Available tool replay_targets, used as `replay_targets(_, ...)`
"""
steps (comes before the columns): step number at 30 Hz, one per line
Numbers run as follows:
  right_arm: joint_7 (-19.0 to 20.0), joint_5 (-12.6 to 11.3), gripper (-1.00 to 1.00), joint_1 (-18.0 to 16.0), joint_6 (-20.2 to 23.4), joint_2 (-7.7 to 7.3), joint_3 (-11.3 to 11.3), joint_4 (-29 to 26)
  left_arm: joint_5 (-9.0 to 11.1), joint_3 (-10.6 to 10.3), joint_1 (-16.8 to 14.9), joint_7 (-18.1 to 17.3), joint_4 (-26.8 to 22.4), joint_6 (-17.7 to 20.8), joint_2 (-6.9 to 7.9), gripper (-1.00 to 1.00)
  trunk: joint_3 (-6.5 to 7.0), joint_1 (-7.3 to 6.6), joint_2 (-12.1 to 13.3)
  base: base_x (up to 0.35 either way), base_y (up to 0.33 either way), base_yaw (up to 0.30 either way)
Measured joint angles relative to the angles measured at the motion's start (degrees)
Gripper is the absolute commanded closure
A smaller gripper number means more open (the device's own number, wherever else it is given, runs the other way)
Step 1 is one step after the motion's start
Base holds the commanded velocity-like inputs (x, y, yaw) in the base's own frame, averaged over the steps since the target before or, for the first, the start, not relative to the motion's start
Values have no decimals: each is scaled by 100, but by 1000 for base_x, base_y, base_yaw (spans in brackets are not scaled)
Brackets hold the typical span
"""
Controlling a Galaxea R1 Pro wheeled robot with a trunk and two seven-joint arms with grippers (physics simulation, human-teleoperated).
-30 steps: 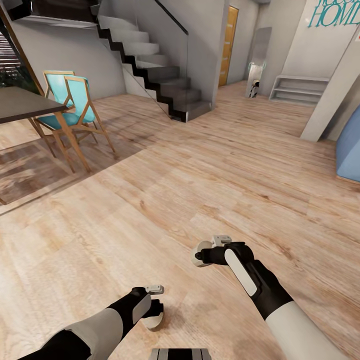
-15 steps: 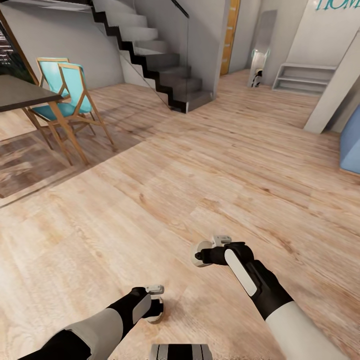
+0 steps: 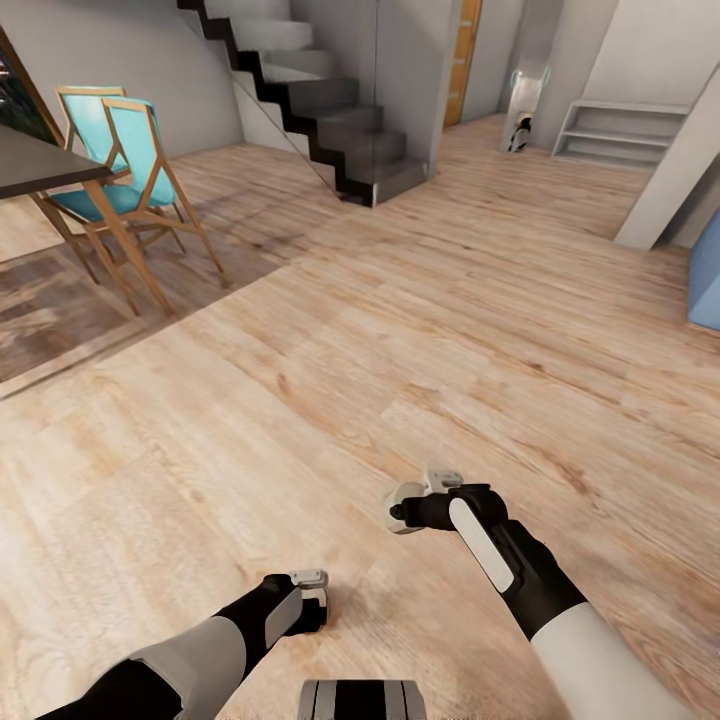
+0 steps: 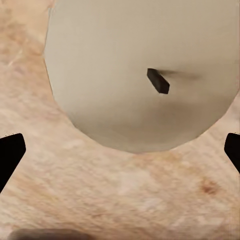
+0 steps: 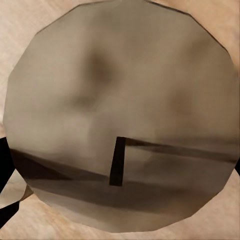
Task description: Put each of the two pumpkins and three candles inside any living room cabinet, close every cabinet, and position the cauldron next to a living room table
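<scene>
Each gripper carries a candle over the wooden floor. In the head view my right gripper [image 3: 408, 505] is shut on a candle [image 3: 403, 497] whose pale round end faces left. The right wrist view has that candle's pale top [image 5: 120, 90] and its dark wick up close, with dark fingertips [image 5: 6, 167] at its sides. My left gripper [image 3: 312, 605] hangs low near the robot's base. In the left wrist view a candle [image 4: 135, 60] with a short dark wick sits between the black fingertips [image 4: 10, 155], the floor behind it.
A dining set's dark top [image 3: 35, 160] and two turquoise chairs [image 3: 125, 165] stand at the left. A dark staircase [image 3: 330, 110] rises at the back, with a white low shelf [image 3: 620, 130], a pillar [image 3: 670, 175] and a blue piece of furniture [image 3: 705, 280] at the right. Open wood floor [image 3: 400, 320] lies ahead.
The whole head view has shifted, so the camera has tilted down. Both arms keep their pose. The left candle's pale end has turned out of sight behind the left gripper.
</scene>
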Motion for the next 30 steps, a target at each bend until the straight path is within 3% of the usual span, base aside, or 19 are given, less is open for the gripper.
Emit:
replay_targets(8,0,0,100,0,0,0,0,0,0,0,0,0,0,-3,0,-100,-177,21,-11,0,0,0)
replay_targets(30,3,0,100,-1,26,0,-25,1,0,0,0,0,0,-7,-2,-100,-175,20,-11,0,0,-51)
